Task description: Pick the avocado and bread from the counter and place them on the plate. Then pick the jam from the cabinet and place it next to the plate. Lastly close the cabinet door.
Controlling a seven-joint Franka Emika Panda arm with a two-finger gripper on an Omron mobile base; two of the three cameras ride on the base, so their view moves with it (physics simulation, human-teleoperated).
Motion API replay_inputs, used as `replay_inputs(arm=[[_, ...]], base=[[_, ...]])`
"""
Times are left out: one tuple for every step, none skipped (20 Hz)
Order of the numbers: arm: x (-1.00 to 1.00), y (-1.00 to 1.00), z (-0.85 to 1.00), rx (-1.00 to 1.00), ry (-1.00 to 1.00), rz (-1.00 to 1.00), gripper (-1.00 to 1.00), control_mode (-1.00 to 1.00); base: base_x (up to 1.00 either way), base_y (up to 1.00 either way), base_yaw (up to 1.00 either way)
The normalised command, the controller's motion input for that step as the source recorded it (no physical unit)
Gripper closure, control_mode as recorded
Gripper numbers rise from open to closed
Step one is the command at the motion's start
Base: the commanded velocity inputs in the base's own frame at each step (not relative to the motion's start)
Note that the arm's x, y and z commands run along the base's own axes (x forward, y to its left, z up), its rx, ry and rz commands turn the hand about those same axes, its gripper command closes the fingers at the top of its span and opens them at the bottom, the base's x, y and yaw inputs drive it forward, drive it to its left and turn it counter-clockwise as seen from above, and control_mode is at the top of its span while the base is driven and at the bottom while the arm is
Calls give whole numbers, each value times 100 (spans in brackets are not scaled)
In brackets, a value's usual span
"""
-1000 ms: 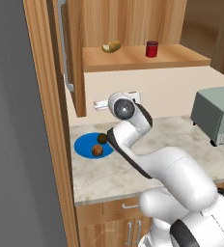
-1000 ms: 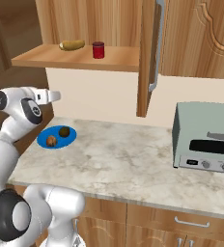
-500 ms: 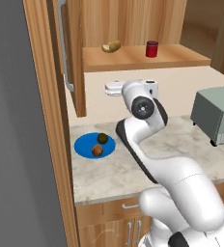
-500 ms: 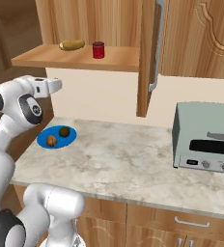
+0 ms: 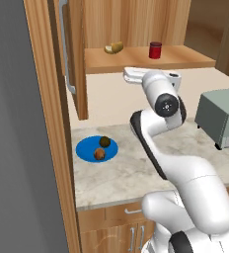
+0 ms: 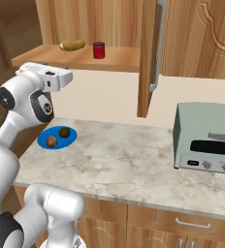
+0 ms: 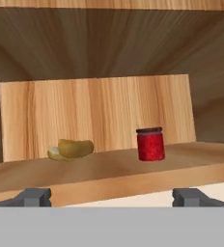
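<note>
Jam (image 7: 150, 144) stands upright on the cabinet (image 5: 136, 29) shelf, right of the yellowish-tan lump (image 7: 71, 148) and apart from it. Your jaws are spread wide with nothing between them — gripper (image 7: 111, 197) faces the shelf edge from just below, well short of the jar. Down on the table (image 6: 134, 160), the plate (image 5: 87, 148) carries both avocado (image 5: 105, 142) and bread (image 5: 100, 154), close together. Cabinet door (image 6: 148, 53) hangs open — you can see a toaster oven (image 6: 206, 143) to the right.
</note>
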Motion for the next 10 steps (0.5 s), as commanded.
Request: replay_inputs(arm=[[-3, -51, 43, 13, -10, 0, -100, -100], [0, -49, 43, 13, -7, 0, -100, -100], [0, -45, 33, 11, -3, 0, -100, -100], [6, -39, 27, 9, 0, 0, -100, -100], [7, -32, 23, 6, 0, 0, -100, -100], [6, -16, 14, 0, 0, 0, -100, -100], [0, 1, 1, -4, 0, 0, -100, -100], [0, 0, 0, 0, 0, 0, -100, -100], [0, 0, 0, 0, 0, 0, -100, -100], [0, 0, 0, 0, 0, 0, -100, -100]], base=[[0, 0, 0], [0, 0, 0], [0, 0, 0], [0, 0, 0], [0, 0, 0], [0, 0, 0], [0, 0, 0], [0, 0, 0], [0, 0, 0], [0, 0, 0]])
